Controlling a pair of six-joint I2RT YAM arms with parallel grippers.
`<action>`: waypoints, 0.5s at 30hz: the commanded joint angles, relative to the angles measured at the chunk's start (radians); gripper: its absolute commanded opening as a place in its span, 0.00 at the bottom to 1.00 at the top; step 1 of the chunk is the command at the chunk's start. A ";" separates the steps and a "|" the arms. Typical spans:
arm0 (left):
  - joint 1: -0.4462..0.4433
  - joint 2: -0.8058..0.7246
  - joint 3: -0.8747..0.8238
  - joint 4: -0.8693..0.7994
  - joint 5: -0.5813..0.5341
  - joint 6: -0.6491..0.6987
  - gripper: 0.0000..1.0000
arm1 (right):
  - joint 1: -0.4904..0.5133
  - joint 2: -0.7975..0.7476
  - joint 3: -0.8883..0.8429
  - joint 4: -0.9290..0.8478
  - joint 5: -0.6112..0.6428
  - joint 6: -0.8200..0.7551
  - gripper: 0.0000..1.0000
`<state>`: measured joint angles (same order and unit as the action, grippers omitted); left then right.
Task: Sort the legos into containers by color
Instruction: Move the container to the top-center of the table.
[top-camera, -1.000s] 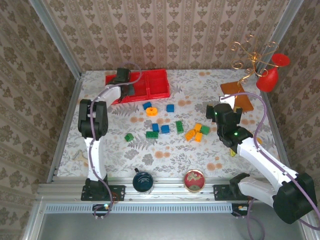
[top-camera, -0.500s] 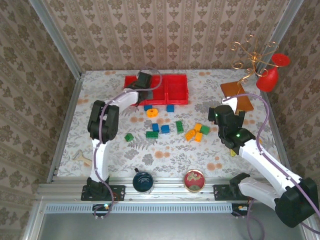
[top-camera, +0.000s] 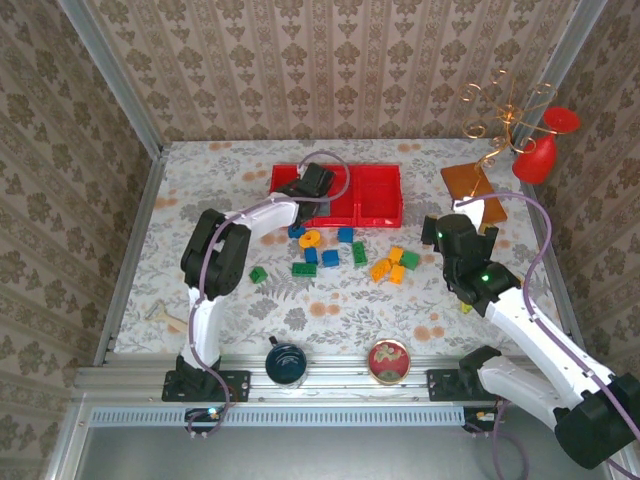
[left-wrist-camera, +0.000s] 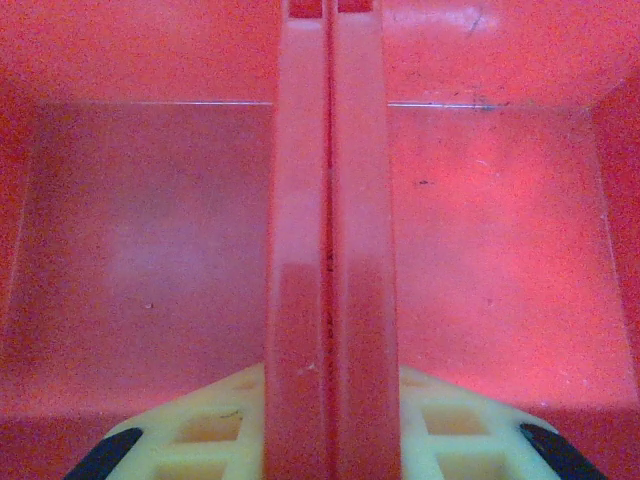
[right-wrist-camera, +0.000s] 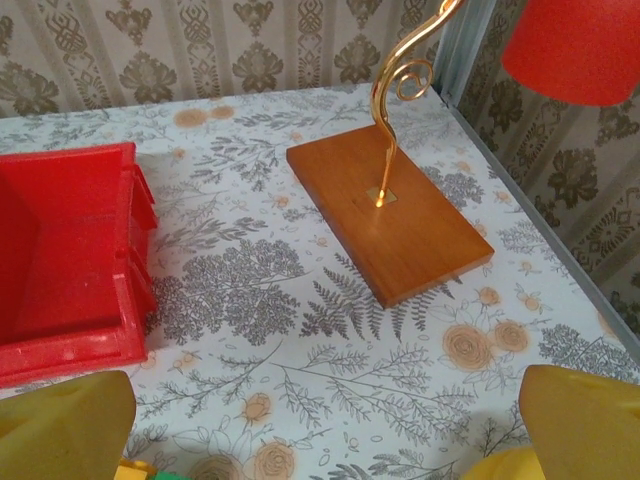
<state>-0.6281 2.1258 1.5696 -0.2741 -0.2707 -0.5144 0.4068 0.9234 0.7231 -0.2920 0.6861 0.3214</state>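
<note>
now left hand (top-camera: 313, 184) clamps two red trays (top-camera: 380, 192), right hand (right-wrist-camera: 320, 430) gapes, near four blue, four green legos (top-camera: 359, 252).

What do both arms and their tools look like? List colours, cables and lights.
The left arm and right arm have white links with black joint housings and a lilac cable looping alongside. The left tool has pale yellow lattice fingers with black tips. The right tool has yellow fingers; small green lights glow on the right arm.
</note>
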 joint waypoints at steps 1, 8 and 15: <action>0.005 0.052 0.061 -0.037 -0.001 -0.095 0.20 | 0.007 0.015 0.032 -0.055 0.034 0.057 1.00; 0.011 0.135 0.210 -0.082 -0.014 -0.077 0.21 | 0.007 0.040 0.037 -0.075 0.032 0.099 1.00; 0.010 0.116 0.216 -0.084 -0.001 -0.046 0.35 | 0.007 0.052 0.039 -0.138 0.047 0.188 1.00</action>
<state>-0.6247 2.2444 1.7634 -0.3523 -0.2993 -0.5499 0.4068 0.9710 0.7303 -0.3786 0.6861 0.4389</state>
